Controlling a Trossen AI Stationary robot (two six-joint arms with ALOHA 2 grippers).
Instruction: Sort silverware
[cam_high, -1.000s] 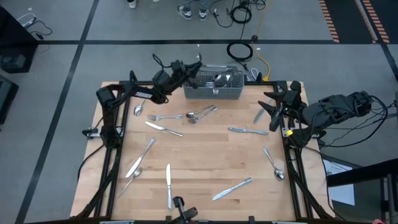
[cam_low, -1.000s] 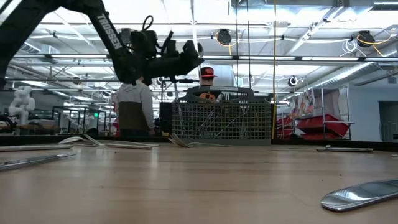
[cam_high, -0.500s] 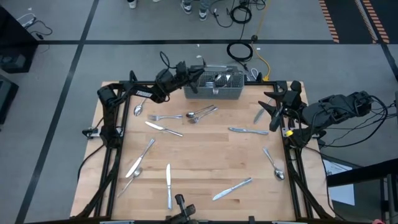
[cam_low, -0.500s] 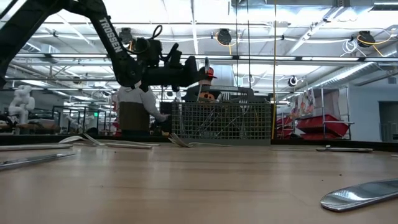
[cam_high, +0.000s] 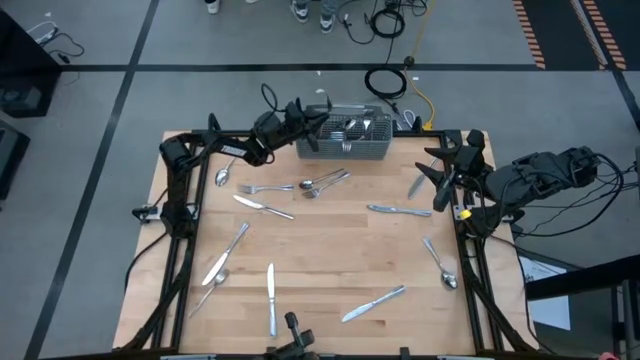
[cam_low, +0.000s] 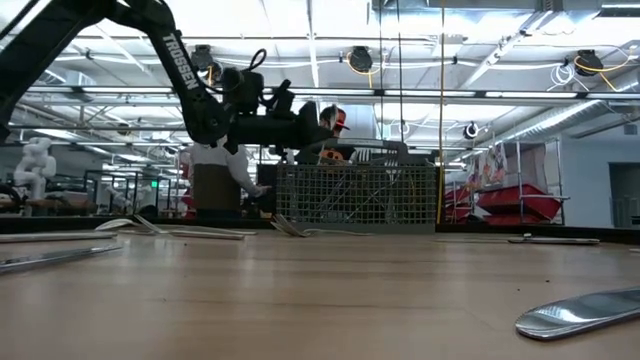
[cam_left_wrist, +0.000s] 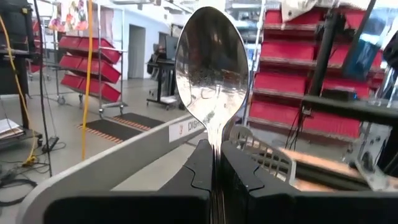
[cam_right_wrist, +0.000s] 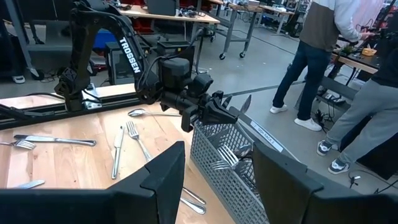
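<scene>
My left gripper (cam_high: 310, 118) hovers at the left end of the grey wire-mesh basket (cam_high: 345, 137), shut on a shiny spoon (cam_left_wrist: 211, 68). In the low view it hangs just above the basket's rim (cam_low: 360, 170). Forks stand inside the basket (cam_right_wrist: 227, 158). Several more pieces of silverware lie flat on the wooden table, among them a fork (cam_high: 262, 188), a knife (cam_high: 398, 210) and a spoon (cam_high: 440, 264). My right gripper (cam_right_wrist: 214, 180) stands open, high over the table's right edge (cam_high: 440, 175), with nothing between its fingers. My left gripper pinches the spoon's handle just below the bowl (cam_left_wrist: 216, 146) between its two fingers. The fingers lie nearly level and point toward the basket, along the spoon. The bowl (cam_left_wrist: 211, 68) sticks out past the fingertips, and the spoon is lifted clear of table and basket.
Loose knives (cam_high: 271, 298), (cam_high: 374, 303), (cam_high: 228, 252) and spoons (cam_high: 325, 182), (cam_high: 222, 177) lie scattered over the table. A knife (cam_high: 415, 184) lies near my right arm. People stand on the floor beyond the table's far edge (cam_right_wrist: 323, 37).
My left gripper has sunk and moved toward the basket, tipping from an upward slant to nearly level. It stays shut on the spoon, which now hangs just above the basket's left end.
</scene>
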